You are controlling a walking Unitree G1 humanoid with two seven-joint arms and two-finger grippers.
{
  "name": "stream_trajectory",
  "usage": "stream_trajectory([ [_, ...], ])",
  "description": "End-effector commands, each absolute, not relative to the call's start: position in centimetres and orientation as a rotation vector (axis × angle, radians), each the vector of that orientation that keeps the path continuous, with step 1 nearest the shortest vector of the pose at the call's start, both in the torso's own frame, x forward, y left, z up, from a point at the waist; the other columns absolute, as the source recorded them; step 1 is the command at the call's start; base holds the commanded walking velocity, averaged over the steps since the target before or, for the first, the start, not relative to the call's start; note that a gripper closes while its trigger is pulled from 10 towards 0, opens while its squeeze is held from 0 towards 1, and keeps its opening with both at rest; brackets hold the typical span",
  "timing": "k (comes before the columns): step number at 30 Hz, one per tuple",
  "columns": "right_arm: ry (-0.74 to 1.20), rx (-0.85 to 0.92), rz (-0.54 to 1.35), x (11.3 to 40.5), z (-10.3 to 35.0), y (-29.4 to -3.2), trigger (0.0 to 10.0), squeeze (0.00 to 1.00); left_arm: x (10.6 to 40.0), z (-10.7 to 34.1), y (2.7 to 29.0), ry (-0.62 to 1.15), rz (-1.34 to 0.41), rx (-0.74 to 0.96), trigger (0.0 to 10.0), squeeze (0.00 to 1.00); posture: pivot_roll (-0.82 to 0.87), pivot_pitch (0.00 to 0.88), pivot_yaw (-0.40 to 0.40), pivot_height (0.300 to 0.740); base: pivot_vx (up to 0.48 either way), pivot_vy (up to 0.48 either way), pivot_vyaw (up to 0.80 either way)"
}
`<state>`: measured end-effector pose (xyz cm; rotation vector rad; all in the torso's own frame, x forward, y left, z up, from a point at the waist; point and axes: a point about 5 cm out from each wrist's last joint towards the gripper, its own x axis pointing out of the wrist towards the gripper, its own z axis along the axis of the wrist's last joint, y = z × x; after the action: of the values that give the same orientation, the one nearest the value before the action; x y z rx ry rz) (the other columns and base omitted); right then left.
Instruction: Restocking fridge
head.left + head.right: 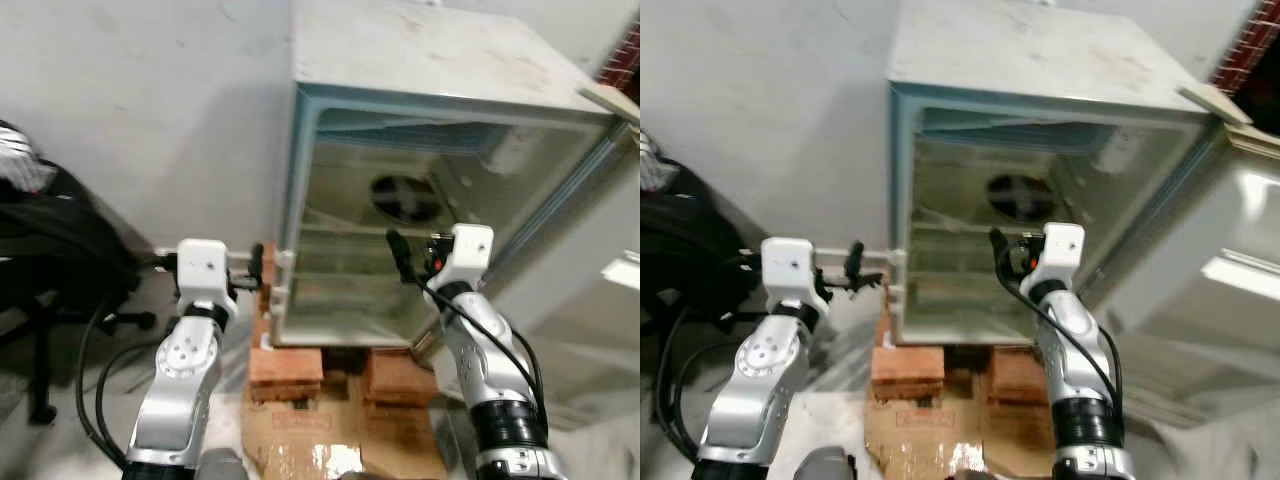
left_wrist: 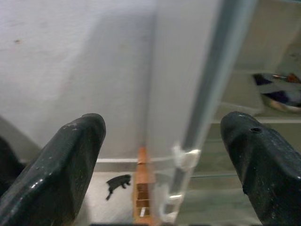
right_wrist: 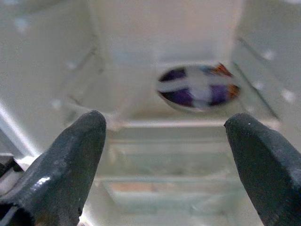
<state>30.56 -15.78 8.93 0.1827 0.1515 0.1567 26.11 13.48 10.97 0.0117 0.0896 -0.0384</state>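
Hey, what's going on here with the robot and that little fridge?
The robot stands facing a small fridge that sits on bricks with its door swung open. Both grippers are open and hold nothing. The right gripper is raised at the fridge opening, pointing at the glass shelves inside. The left gripper is just outside the fridge's left front edge, next to the wall. Flattened cardboard lies on the floor below.
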Motion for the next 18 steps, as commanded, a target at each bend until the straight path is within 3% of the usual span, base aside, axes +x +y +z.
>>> stream_trajectory([
  [1,0.164,0.180,0.155,30.4,9.0,-16.4,10.0,0.00,26.3,11.0,12.6,0.097,-0.038,0.009,10.0,0.00,0.09,0.000,-0.097,0.740,0.000,-0.480,0.00],
  [4,0.286,0.214,0.283,29.4,7.7,-15.6,10.0,0.00,26.3,11.2,12.2,0.096,-0.047,0.016,10.0,0.00,0.09,0.000,-0.097,0.740,0.000,-0.455,0.00],
  [9,0.475,0.274,0.338,28.4,6.1,-15.8,10.0,0.00,26.3,11.0,12.3,0.100,-0.049,0.020,10.0,0.00,0.08,0.000,-0.096,0.740,0.000,-0.441,0.00],
  [18,0.642,0.161,0.395,27.4,4.6,-17.2,10.0,0.00,26.3,10.9,12.1,0.108,-0.078,0.047,10.0,0.00,0.08,0.000,-0.090,0.740,0.000,-0.442,0.00],
])
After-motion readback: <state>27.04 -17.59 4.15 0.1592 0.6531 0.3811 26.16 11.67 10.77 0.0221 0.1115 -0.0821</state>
